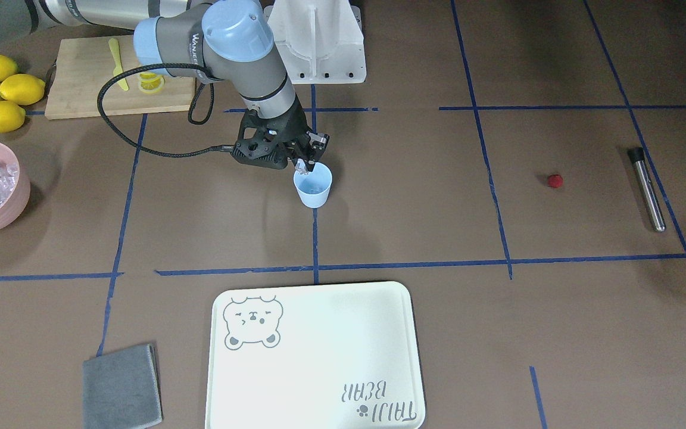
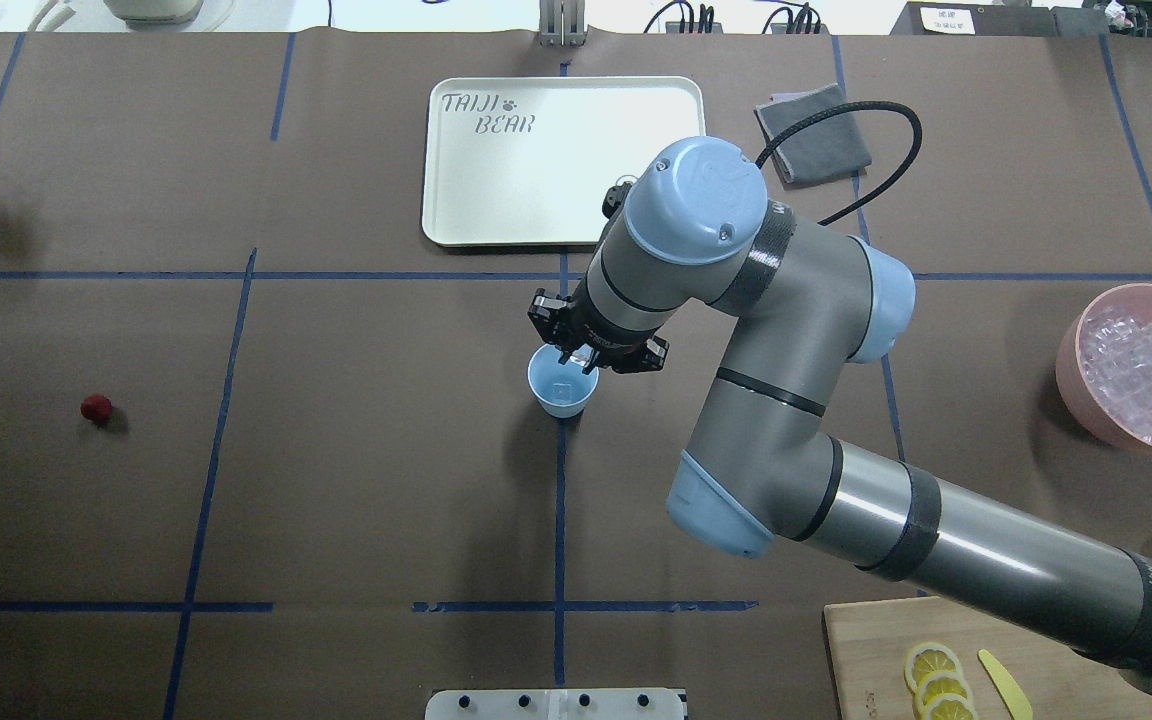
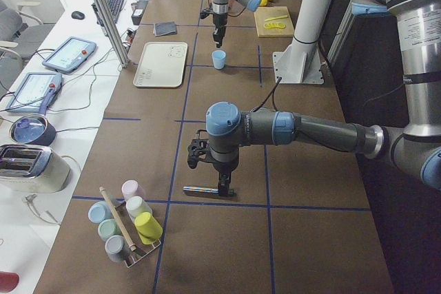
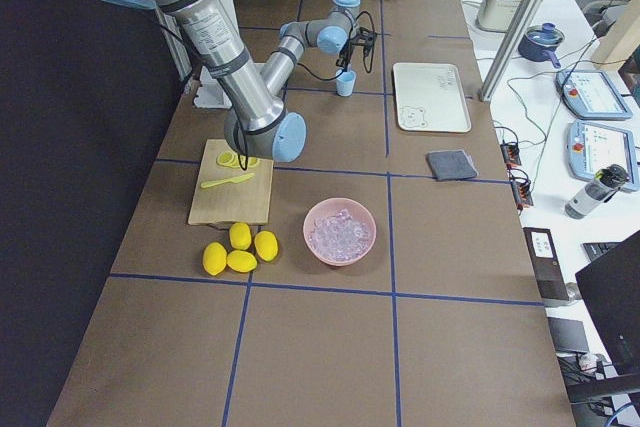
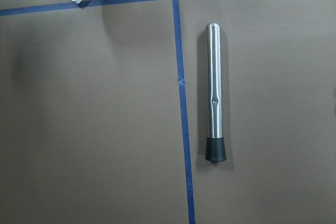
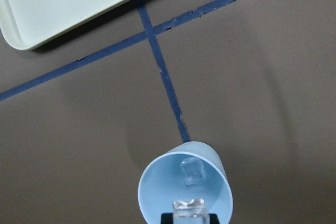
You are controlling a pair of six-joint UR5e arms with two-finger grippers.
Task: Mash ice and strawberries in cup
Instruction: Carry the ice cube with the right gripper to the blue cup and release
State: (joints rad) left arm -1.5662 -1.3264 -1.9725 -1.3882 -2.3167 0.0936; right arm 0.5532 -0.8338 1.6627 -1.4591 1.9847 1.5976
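The light-blue cup stands on the table's middle line, and it also shows in the overhead view. One ice cube lies in its bottom. My right gripper hangs just over the cup's rim, shut on a second ice cube. The red strawberry lies alone on the table, far from the cup. My left gripper hovers over a steel muddler. Its fingers show in the left view, and it is open.
A pink bowl full of ice stands at the table's right end, with lemons and a cutting board behind it. A white tray and a grey cloth lie beyond the cup. A cup rack stands near the muddler.
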